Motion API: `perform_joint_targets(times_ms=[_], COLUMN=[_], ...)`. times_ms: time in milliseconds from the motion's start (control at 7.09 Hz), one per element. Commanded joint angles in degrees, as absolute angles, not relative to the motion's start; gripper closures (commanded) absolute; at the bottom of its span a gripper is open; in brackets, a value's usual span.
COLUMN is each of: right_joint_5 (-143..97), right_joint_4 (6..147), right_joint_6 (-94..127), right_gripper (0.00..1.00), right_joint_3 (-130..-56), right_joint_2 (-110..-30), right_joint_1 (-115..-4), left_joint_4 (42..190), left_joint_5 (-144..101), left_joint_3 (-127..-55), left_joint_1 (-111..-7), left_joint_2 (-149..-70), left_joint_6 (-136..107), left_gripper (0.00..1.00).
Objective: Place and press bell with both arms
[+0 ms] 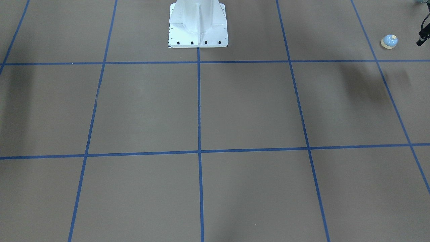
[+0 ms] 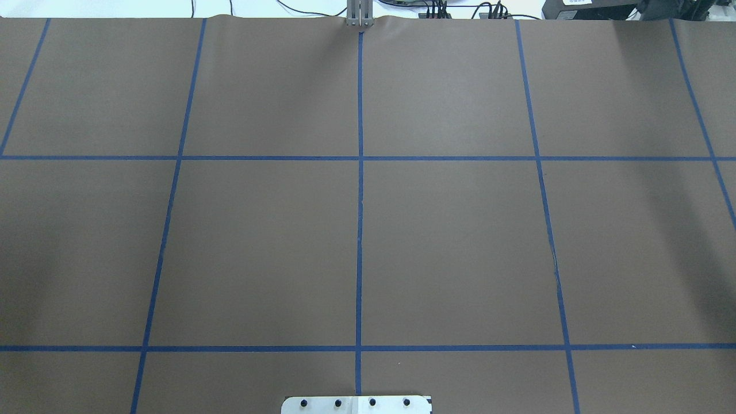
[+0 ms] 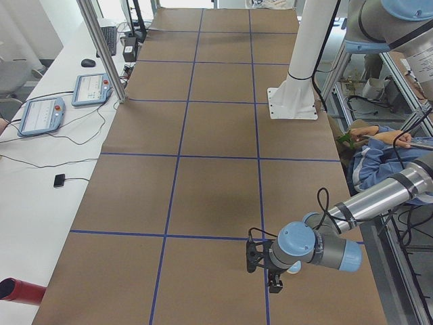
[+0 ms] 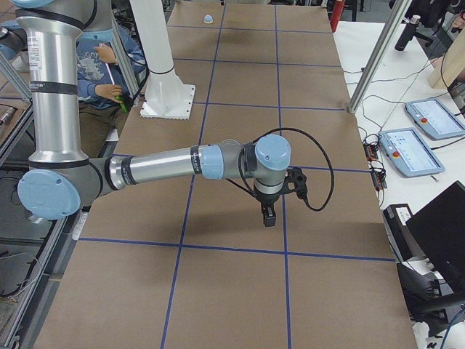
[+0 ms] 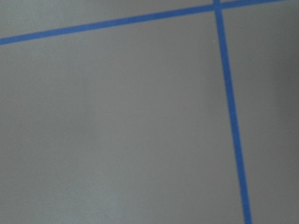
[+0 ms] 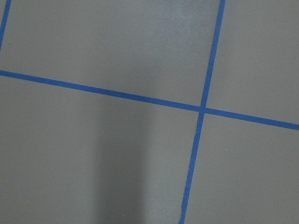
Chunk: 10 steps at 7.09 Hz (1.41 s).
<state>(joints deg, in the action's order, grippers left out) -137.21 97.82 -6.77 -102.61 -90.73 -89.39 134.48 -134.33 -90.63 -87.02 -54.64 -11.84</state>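
The bell (image 1: pixel 389 41) is a small light-blue dome on a cream base. It stands upright on the brown table near the robot's side, at the left end; it shows far off in the exterior right view (image 4: pixel 208 19). The left gripper (image 3: pixel 272 286) points down at the table close beside the bell; only a black edge of it (image 1: pixel 422 36) shows in the front view. I cannot tell whether it is open or shut. The right gripper (image 4: pixel 269 218) points down over the table's right part, far from the bell; I cannot tell its state. Both wrist views show only table and tape.
The white pedestal base (image 1: pixel 198 25) stands at the robot's side, mid-table. Blue tape lines (image 2: pixel 359 201) divide the brown table into squares. A person in blue (image 3: pixel 379 159) sits beside the table behind the robot. Tablets (image 3: pixel 91 88) lie on the white bench past the far edge.
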Motion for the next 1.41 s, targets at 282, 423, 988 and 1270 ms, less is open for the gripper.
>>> perform_joint_targets(times_ms=[282, 423, 988, 1270], right_joint_5=[-137.3, -137.3, -137.1, -137.1], right_joint_4=[97.9, 97.9, 97.9, 97.9], right_joint_6=[-6.8, -6.8, -6.8, -6.8], right_gripper=[0.0, 0.0, 0.0, 0.0], right_joint_3=[-103.0, -103.4, -103.8, -104.7], right_joint_2=[-90.7, -90.8, -90.7, -90.7], right_joint_1=[-88.7, -88.7, -88.2, -87.9], left_joint_4=[137.8, 138.6, 138.7, 138.7], left_joint_5=[-136.8, -136.8, -134.9, -134.5], left_joint_3=[-90.5, -90.4, -89.4, -86.8], left_joint_1=[-69.3, -68.1, -61.7, -58.9], left_joint_2=[-53.2, -53.2, -53.5, -55.4], left_joint_6=[-29.1, -29.6, -31.0, -31.1], left_gripper=[0.0, 0.0, 0.0, 0.0])
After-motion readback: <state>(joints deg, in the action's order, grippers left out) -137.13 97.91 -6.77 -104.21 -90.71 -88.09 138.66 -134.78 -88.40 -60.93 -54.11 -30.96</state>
